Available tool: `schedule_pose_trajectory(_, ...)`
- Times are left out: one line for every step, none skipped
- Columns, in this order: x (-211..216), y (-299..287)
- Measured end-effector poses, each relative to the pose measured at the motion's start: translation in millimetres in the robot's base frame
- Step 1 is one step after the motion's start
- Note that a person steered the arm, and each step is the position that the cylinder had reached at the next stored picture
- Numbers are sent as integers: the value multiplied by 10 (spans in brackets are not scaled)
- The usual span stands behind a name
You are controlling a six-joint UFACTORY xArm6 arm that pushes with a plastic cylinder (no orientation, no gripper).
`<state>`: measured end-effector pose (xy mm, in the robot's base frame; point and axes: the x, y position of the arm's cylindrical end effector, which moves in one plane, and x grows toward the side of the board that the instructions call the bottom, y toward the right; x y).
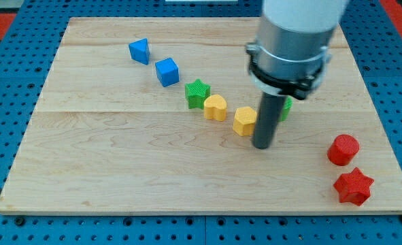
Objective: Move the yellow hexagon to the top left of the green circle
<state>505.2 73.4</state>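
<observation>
The yellow hexagon (243, 120) lies near the board's middle, a little right of centre. My tip (262, 145) rests on the board just to its right and slightly below, touching or nearly touching it. The green circle (285, 107) is mostly hidden behind the rod; only a sliver shows at the rod's right side. It sits to the right of the hexagon and slightly above it.
A yellow heart (215, 107) and a green star (197, 92) lie up-left of the hexagon. A blue cube and a blue triangle continue that line toward the top left. A red cylinder (342, 149) and red star (354, 186) sit at the bottom right. The wooden board (119, 156) ends on all sides.
</observation>
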Motion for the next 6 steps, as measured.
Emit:
schedule_pose_trajectory(-179, -39)
schedule_pose_trajectory(-557, 206)
schedule_pose_trajectory(-780, 1)
schedule_pose_trajectory(-703, 405)
schedule_pose_trajectory(-547, 678)
schedule_pose_trajectory(-544, 821)
